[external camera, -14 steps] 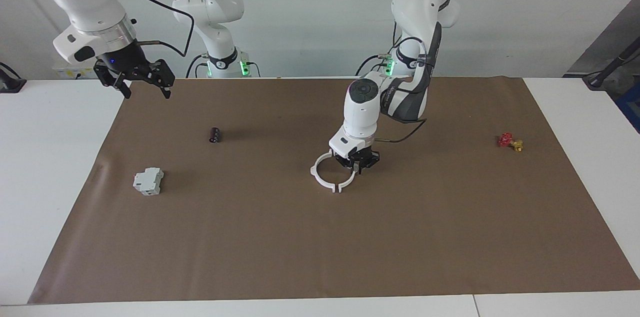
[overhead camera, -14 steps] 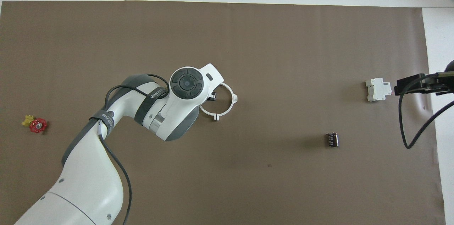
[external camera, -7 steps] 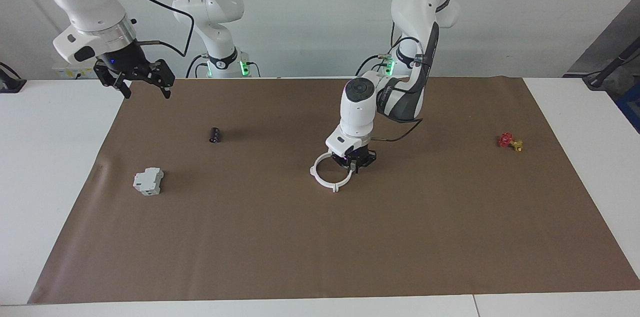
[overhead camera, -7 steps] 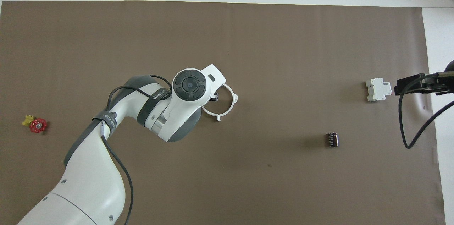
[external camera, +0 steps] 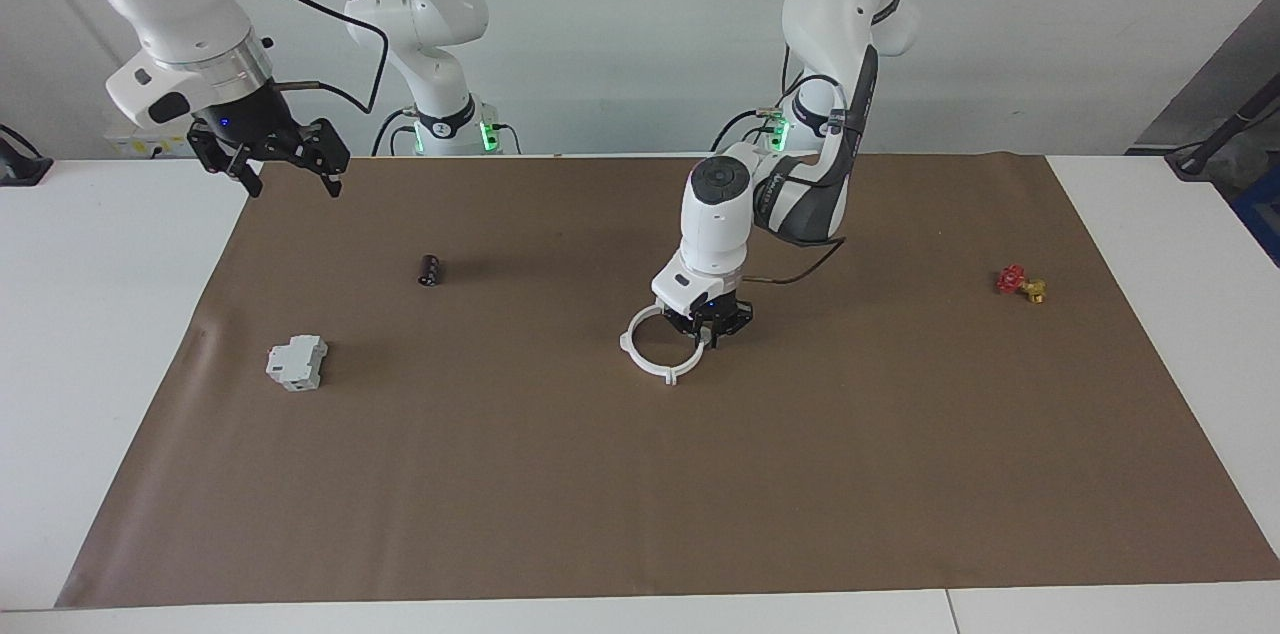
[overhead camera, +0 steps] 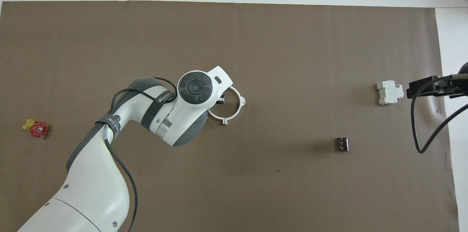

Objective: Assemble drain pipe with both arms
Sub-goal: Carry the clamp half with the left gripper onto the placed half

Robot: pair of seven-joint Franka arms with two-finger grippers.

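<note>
The drain pipe (external camera: 640, 364) lies as a white ring in the middle of the brown mat, and its two arcs meet at a tab pair on the side farther from the robots. It also shows in the overhead view (overhead camera: 236, 114). My left gripper (external camera: 712, 326) is down at the ring's arc toward the left arm's end and is starting to open around it. In the overhead view its wrist hides most of it, and only one finger (overhead camera: 220, 99) shows. My right gripper (external camera: 290, 169) is open and empty. It waits raised over the mat's edge at the right arm's end (overhead camera: 411, 91).
A grey boxy block (external camera: 297, 362) and a small black cylinder (external camera: 430, 270) lie toward the right arm's end. A red and yellow valve piece (external camera: 1020, 283) lies toward the left arm's end. The brown mat (external camera: 640, 514) covers the white table.
My left gripper has shifted slightly toward the right arm's end with its arc. The gap at the tabs farther from the robots has closed. The right arm has not moved.
</note>
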